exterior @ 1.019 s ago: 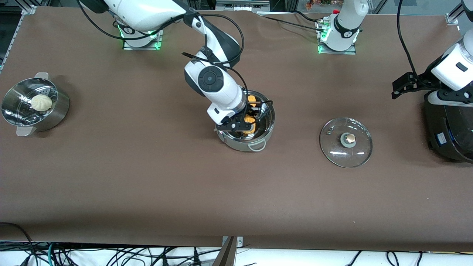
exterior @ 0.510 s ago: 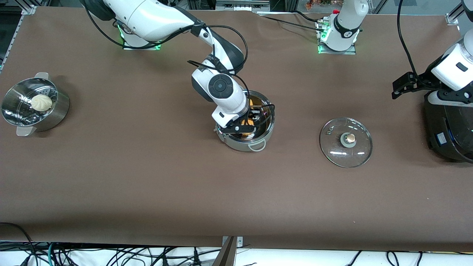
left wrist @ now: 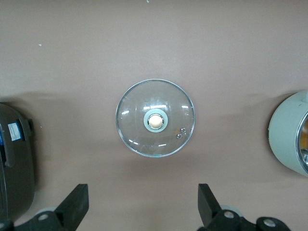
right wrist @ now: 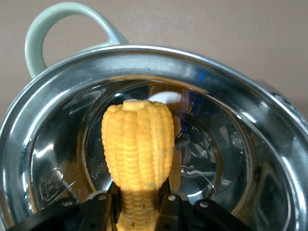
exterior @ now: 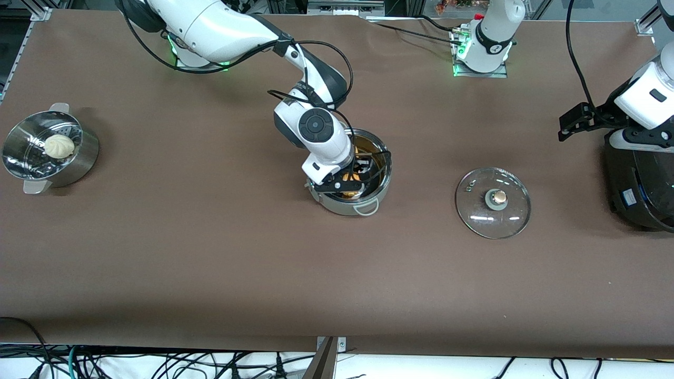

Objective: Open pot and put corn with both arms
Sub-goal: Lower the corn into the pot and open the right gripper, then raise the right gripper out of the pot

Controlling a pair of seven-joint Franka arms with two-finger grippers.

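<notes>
The steel pot [exterior: 343,206] stands open mid-table. Its glass lid [exterior: 493,202] with a brass knob lies flat on the table toward the left arm's end. My right gripper [exterior: 345,184] reaches down into the pot, shut on the yellow corn [exterior: 349,178]. In the right wrist view the corn [right wrist: 138,144] points down at the pot's bottom, with the pot wall [right wrist: 240,96] all round and my gripper [right wrist: 139,207] clamped on the cob. My left gripper [exterior: 574,122] waits open and empty in the air beside the rice cooker. Its wrist view shows the lid [left wrist: 155,118] between the open fingers [left wrist: 74,204].
A big black rice cooker [exterior: 640,184] stands at the left arm's end of the table. A perforated steamer bowl [exterior: 79,163] with a white bun [exterior: 59,146] stands at the right arm's end. Bare brown table lies nearer the camera.
My right gripper has gone down deeper into the pot with the corn, so less of the cob shows above the rim. The left arm and the lid have not moved.
</notes>
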